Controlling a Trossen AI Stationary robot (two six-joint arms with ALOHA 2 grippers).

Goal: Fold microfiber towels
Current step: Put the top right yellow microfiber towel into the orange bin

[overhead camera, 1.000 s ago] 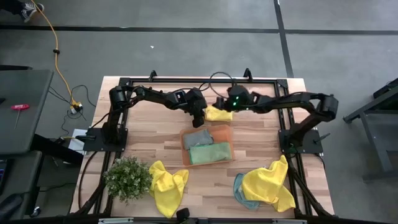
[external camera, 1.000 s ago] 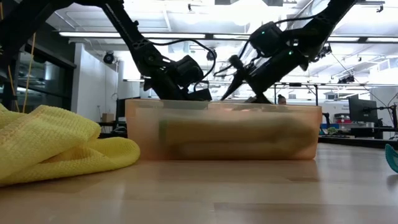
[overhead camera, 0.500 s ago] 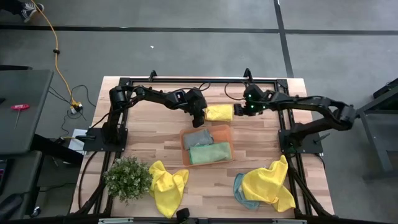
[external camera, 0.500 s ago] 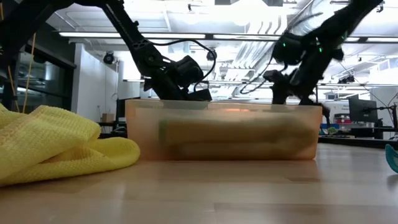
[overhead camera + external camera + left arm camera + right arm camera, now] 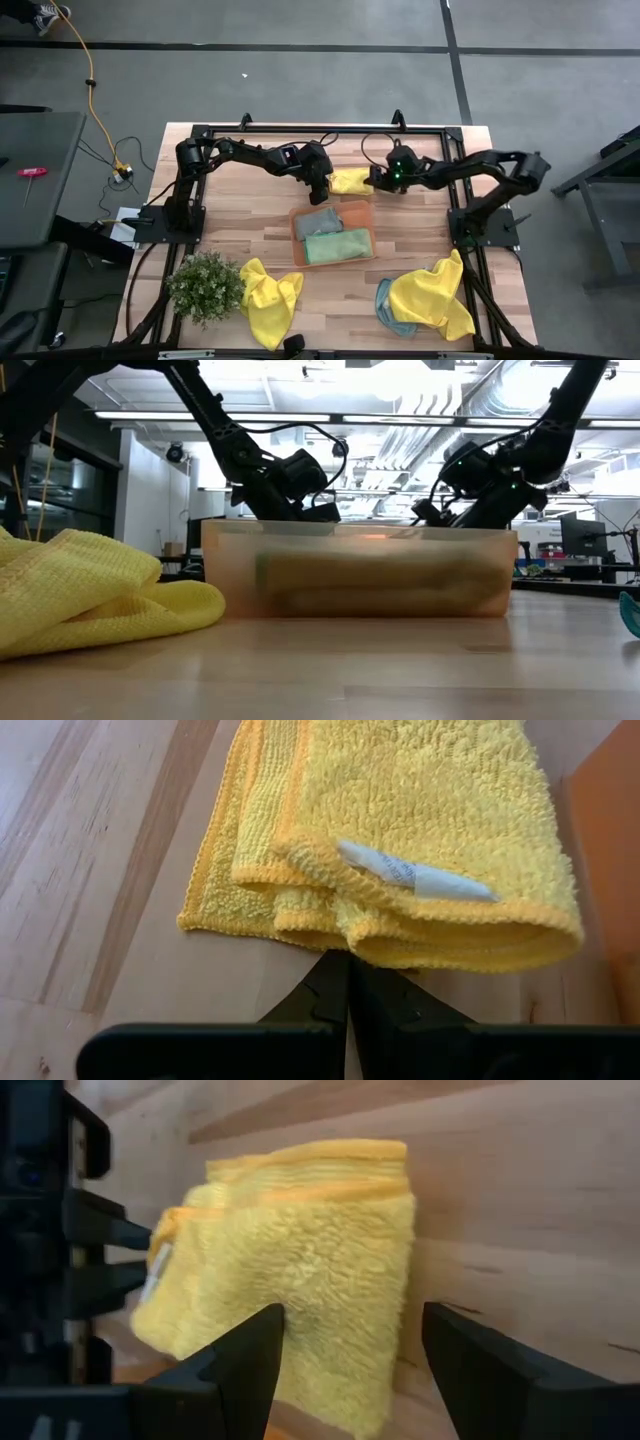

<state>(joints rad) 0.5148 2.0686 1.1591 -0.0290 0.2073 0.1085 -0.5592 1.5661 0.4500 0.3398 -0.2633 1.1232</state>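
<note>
- The potted plant (image 5: 206, 285) stands near the desk's front left corner, with a crumpled yellow towel (image 5: 270, 297) just beside it, towards the front edge.
- The left gripper (image 5: 322, 183) sits at the back middle of the desk (image 5: 240, 215), its jaws closed; their tips meet at the left edge of the folded yellow towel (image 5: 352, 181), and from the wrist view I can't be sure whether they pinch a corner of it or only touch it.
- A small white label (image 5: 415, 877) pokes out of that towel's fold; any writing on it is too small to read.
- The folded yellow towel lies flat just behind the orange tray's (image 5: 362, 210) back rim, between the two grippers.
- The tray holds a grey-blue folded towel (image 5: 317, 222) and a green folded towel (image 5: 338, 245).
- The right gripper (image 5: 374, 181) is at the towel's right edge, jaws spread wide, one finger (image 5: 240, 1355) on each side of the towel's edge, not clamped on it.
- Bare wood lies open along the back edge behind the towel and to the tray's left.
- Near the front right corner a yellow towel heap (image 5: 432, 295) lies over a teal towel (image 5: 384, 303).
</note>
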